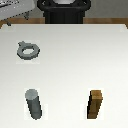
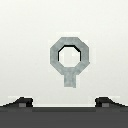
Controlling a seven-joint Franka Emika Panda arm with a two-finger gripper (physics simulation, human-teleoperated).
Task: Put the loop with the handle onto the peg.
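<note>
Arm mostly cut off in exterior view, gripper (image 2: pixel 64 102) fingertips only just visible — set wide apart, holding nothing, ring with handle (image 2: pixel 70 57) flat on table (image 1: pixel 70 60), peg (image 1: pixel 34 104) upright, well apart.

A white table (image 1: pixel 70 60) fills most of the exterior view and is evenly lit. Beyond the table's far edge, brown wooden floor (image 1: pixel 107 19) is seen.

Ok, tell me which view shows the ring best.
The wrist view: the ring sits centred, seen from straight above, with its round hole and stubby tab clear. The exterior view shows the same ring smaller and at a slant, lying flat on the white table, apart from the peg.
</note>
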